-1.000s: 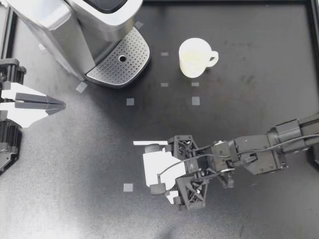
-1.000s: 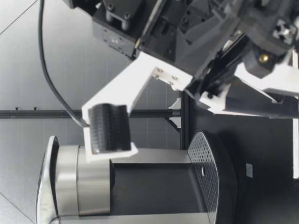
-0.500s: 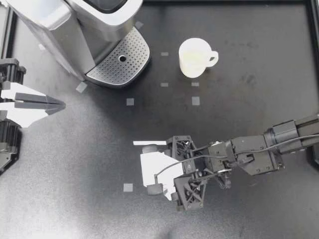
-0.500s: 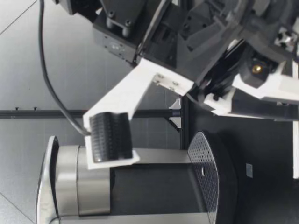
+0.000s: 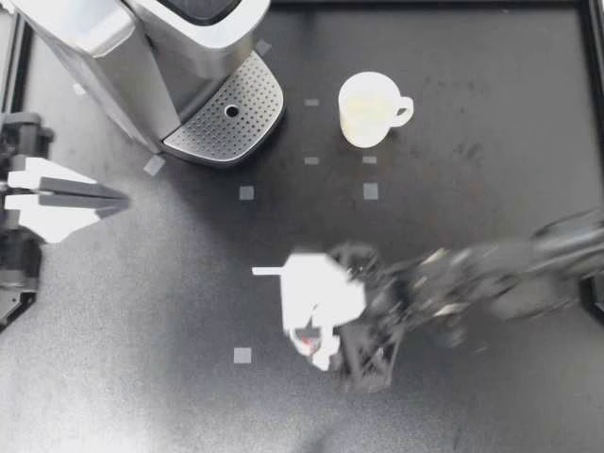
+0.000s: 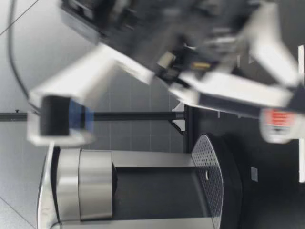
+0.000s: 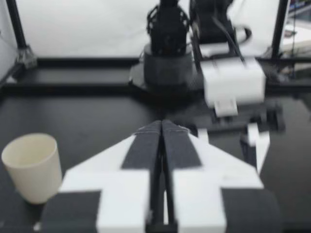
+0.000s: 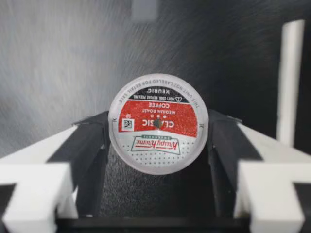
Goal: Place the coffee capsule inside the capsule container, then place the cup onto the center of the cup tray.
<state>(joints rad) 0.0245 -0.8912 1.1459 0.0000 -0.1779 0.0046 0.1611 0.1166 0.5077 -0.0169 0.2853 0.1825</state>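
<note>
My right end effector (image 5: 307,316) clamps the coffee capsule (image 8: 158,123) from both sides — blurred from above; my left end effector (image 5: 121,197) sits pressed together.

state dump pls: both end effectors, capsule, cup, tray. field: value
right end effector: shut on round coffee capsule with red-and-white foil lid, over the table's middle front
left end effector: shut, holding nothing, at the table's left side
cup: white handled cup, upright on black table, beside the tray, not on it
cup tray: perforated silver tray at the base of silver coffee machine, no cup on it
task status: neither step done
</note>
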